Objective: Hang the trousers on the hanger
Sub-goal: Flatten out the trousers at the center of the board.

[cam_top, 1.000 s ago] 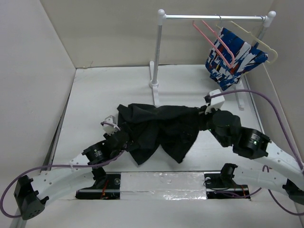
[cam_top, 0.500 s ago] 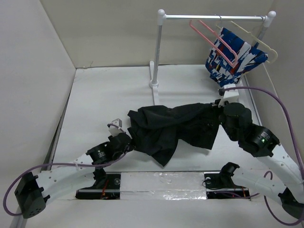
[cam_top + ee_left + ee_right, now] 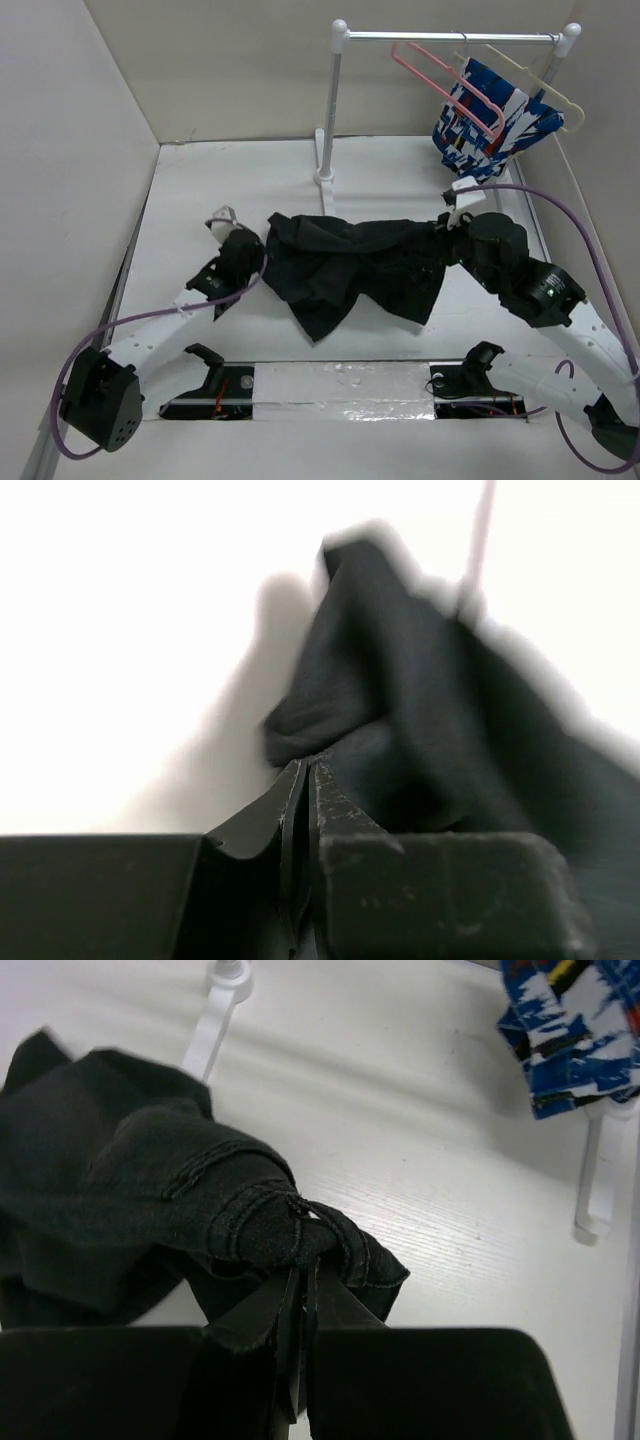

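Trousers (image 3: 350,265), black and soft, are stretched out between the two arms over the white table (image 3: 200,180). They are bunched up and wrinkly, and one loose part hangs down toward the near edge.

The left gripper (image 3: 262,250) is pinched tight on the left end of the cloth. In the left wrist view its two fingers (image 3: 290,800) are pressed almost together, with a fold of the black cloth (image 3: 430,740) at their tips.

The right gripper (image 3: 445,228) is squeezed tight on the right end. Up close, its tips (image 3: 303,1225) bite a thick stitched edge of the trousers (image 3: 120,1180).

Far back stands a white clothes rail (image 3: 450,36). The pink hanger (image 3: 437,62) hangs from it, tilted, with nothing on it. Just beside it, a cream hanger (image 3: 560,100) holds a blue, white and red patterned garment (image 3: 490,125). The trousers are well apart from the pink hanger, down in front of the rail. The right gripper is the one nearer to the rail's right end.
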Robot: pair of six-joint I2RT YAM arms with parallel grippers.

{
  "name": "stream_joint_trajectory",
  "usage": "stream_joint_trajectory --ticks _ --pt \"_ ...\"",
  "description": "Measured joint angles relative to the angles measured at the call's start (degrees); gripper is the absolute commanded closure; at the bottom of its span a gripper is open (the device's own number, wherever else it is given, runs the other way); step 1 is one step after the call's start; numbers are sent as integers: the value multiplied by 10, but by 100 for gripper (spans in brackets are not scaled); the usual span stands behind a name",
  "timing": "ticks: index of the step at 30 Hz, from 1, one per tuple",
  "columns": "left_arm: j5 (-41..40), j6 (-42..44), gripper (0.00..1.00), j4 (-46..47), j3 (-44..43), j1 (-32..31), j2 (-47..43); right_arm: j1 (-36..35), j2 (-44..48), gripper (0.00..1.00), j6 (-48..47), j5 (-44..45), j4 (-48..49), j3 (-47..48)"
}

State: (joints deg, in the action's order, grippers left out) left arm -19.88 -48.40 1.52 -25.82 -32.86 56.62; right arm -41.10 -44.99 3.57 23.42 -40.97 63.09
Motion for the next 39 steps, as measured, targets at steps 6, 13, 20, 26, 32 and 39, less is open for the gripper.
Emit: stream_joint_trajectory --ticks 6,13,20,26,32,39 --pt "-8 57 100 -31 -153 115 -82 -108 -42 100 -15 -68 -39 88" --pt "-48 121 86 -116 -291 137 -184 -149 2 100 -6 -59 -59 236" --pt "6 158 16 -106 -333 132 -100 -46 26 100 35 70 -42 103" --pt "50 147 15 -100 -209 85 -21 272 -83 100 35 14 -4 -66" --pt "52 123 20 -78 -151 86 -8 376 -57 100 49 -101 92 -86" --pt "67 86 15 -19 -42 86 27 367 -49 100 43 -169 146 -103"
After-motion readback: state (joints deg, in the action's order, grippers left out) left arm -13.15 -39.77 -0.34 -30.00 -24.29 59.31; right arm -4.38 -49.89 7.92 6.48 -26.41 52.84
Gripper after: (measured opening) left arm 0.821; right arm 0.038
